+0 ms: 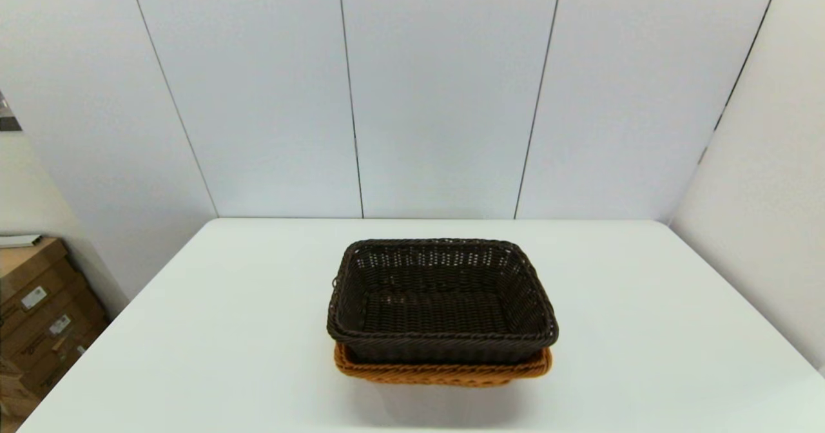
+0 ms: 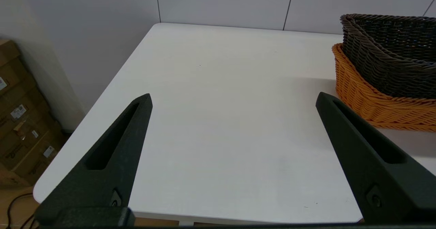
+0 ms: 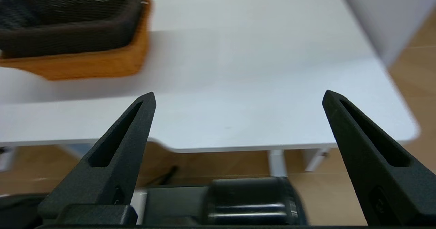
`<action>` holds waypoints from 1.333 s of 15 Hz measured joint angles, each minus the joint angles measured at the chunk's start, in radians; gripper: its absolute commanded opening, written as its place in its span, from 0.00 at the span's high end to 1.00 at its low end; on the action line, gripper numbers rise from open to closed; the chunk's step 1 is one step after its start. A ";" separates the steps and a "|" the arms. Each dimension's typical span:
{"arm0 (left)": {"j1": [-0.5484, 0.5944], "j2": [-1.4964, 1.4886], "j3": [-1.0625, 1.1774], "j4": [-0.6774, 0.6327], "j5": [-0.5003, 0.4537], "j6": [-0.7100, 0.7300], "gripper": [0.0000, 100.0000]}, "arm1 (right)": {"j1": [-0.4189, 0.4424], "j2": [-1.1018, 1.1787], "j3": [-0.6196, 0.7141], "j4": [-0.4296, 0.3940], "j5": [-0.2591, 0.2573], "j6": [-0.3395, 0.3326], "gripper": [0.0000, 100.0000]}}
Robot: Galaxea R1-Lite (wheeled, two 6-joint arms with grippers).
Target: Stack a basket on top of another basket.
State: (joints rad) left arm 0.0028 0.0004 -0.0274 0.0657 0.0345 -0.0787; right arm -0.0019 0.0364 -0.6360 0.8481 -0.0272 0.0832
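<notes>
On 1 white table (image 1: 644, 304), 1 dark basket (image 1: 445, 285) nested in 1 orange basket (image 1: 445, 374); 2 claws (image 2: 233, 99) (image 3: 238, 97) spread.

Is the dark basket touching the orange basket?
Touching. The left wrist view shows the dark brown basket nested inside the orange basket, its side resting on the orange rim with no gap.

Right tool (image 3: 238, 97) hangs off the near edge of the white tabletop (image 3: 259, 86), its two black fingers (image 3: 115, 157) spread wide with nothing between them. Well beyond them sits the dark brown basket (image 3: 68, 34), nested inside the orange basket (image 3: 88, 63), whose rim shows below and beside it; the dark one looks fully seated, though blur makes that hard to confirm. Under the tabletop there's wooden floor (image 3: 419, 96) and a dark cylindrical robot part (image 3: 248, 201).
</notes>
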 measured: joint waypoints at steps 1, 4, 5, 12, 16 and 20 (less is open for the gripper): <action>0.000 0.000 0.000 0.000 0.000 0.000 0.00 | 0.001 -0.015 0.023 -0.021 -0.027 -0.004 0.00; 0.000 0.000 0.000 0.000 0.000 0.000 0.00 | 0.001 -0.035 0.140 -0.163 -0.038 -0.008 0.00; 0.000 0.000 0.000 0.000 0.000 0.000 0.00 | 0.001 -0.036 0.191 -0.225 -0.038 -0.014 0.00; 0.000 0.000 0.000 0.000 0.000 0.000 0.00 | 0.001 -0.038 0.559 -0.771 -0.033 -0.247 0.00; 0.000 0.000 0.000 0.000 0.000 0.000 0.00 | 0.001 -0.038 0.600 -0.857 -0.009 -0.296 0.00; 0.000 0.000 0.000 0.000 0.000 0.000 0.00 | 0.002 -0.038 0.615 -0.860 0.038 -0.295 0.00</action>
State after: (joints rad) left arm 0.0028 0.0004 -0.0274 0.0657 0.0349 -0.0791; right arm 0.0000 -0.0017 -0.0211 -0.0123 0.0109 -0.2115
